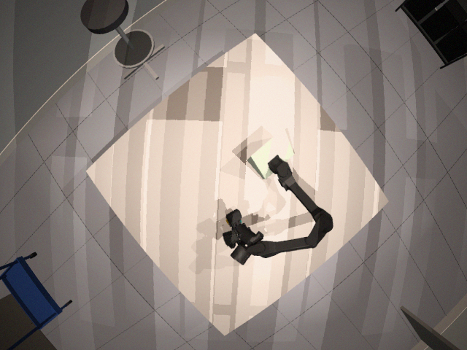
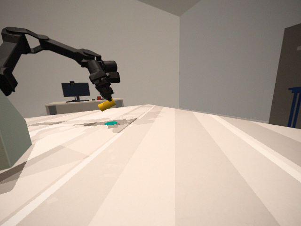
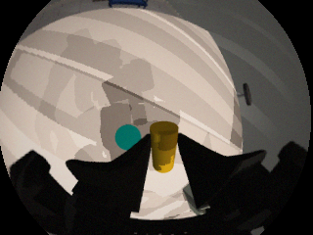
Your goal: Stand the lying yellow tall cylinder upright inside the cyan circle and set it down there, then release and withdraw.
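Observation:
The yellow tall cylinder (image 2: pixel 106 105) (image 3: pixel 163 147) is held in the air, tilted closer to lying than upright, its left end lower in the exterior view. Only a sliver of it (image 1: pixel 228 221) shows in the top view. My gripper (image 2: pixel 110 100) (image 3: pixel 163 136) is shut on the cylinder near its higher end in the exterior view. The flat cyan circle (image 2: pixel 111 123) (image 3: pixel 127 137) lies on the table below, and is left of the cylinder in the wrist view. In the top view the arm hides nearly all of the circle.
A pale green block (image 1: pixel 260 158) (image 2: pixel 15 136) stands on the table (image 1: pixel 181 158) (image 2: pixel 194 170) under the arm's base. Shadows of the arm fall around the circle. A desk with a monitor (image 2: pixel 75 89) is in the background. A stool (image 1: pixel 103 14) and a blue chair (image 1: pixel 31 292) stand off the table.

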You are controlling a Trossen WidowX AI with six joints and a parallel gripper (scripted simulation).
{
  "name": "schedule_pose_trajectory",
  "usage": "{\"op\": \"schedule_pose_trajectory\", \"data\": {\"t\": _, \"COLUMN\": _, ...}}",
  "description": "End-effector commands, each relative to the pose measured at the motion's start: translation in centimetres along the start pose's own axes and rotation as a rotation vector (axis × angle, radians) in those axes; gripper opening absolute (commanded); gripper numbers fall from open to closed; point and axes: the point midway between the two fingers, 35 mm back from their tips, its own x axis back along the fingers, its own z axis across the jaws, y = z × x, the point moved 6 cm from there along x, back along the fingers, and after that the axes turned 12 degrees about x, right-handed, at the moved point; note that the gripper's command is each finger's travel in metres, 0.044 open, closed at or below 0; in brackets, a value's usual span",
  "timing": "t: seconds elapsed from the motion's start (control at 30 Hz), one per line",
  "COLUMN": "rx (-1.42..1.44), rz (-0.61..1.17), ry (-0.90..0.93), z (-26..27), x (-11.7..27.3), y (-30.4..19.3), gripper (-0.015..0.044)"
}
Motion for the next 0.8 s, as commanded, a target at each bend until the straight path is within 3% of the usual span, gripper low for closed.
{"op": "schedule_pose_trajectory", "data": {"t": 0.0, "rx": -0.005, "rz": -0.028, "ry": -0.019, "z": 0.07, "x": 0.03, "y": -0.14, "gripper": 0.0105}}
{"op": "schedule_pose_trajectory", "data": {"t": 0.77, "rx": -0.011, "rz": -0.160, "ry": -0.092, "z": 0.67, "x": -0.37, "y": -0.74, "gripper": 0.0105}}
